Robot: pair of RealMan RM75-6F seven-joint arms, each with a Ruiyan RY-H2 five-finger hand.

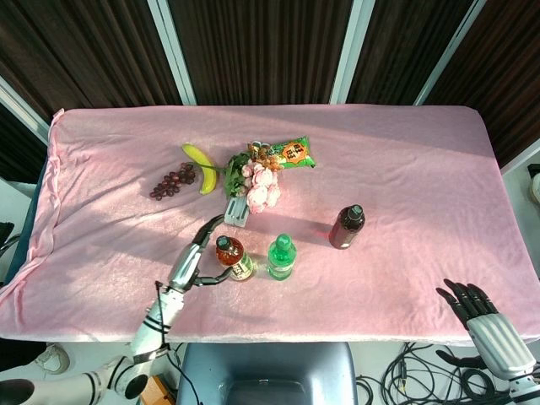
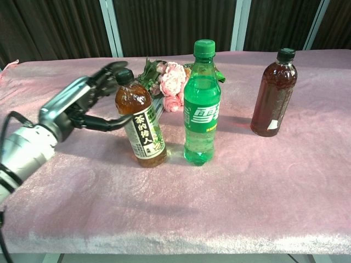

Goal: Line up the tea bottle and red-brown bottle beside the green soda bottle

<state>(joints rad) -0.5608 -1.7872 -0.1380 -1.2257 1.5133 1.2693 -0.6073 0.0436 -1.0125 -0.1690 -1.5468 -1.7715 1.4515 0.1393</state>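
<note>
From the head view, the tea bottle (image 1: 233,258) stands on the pink tablecloth (image 1: 405,169) just left of the green soda bottle (image 1: 281,256), its cap leaning toward the left hand (image 1: 191,264). That hand sits at the bottle's left side with fingers reaching around it, though from above the contact is hard to judge. The red-brown bottle (image 1: 346,227) stands upright, well apart to the right and slightly farther back, with nothing touching it. The right hand (image 1: 477,308) hangs off the near right edge of the table, fingers spread and holding nothing. Further back lie a banana (image 1: 201,164), grapes (image 1: 171,182), pink flowers (image 1: 260,186) and a snack packet (image 1: 287,153).

The chest view is plainer. The tea bottle (image 2: 140,121) tilts markedly to the left, its base on the cloth near the green soda bottle (image 2: 201,106) but not touching it. The left hand (image 2: 82,107) is spread wide open — one finger lies across the bottle's shoulder and others reach up near the cap, so it appears to be touching or steadying rather than firmly clasping. The red-brown bottle (image 2: 273,94) stands alone at the right.

By my reading the task is under halfway: the tea bottle is next to the soda but not yet settled upright, and the red-brown bottle is untouched — it has yet to be brought into the row.
</note>
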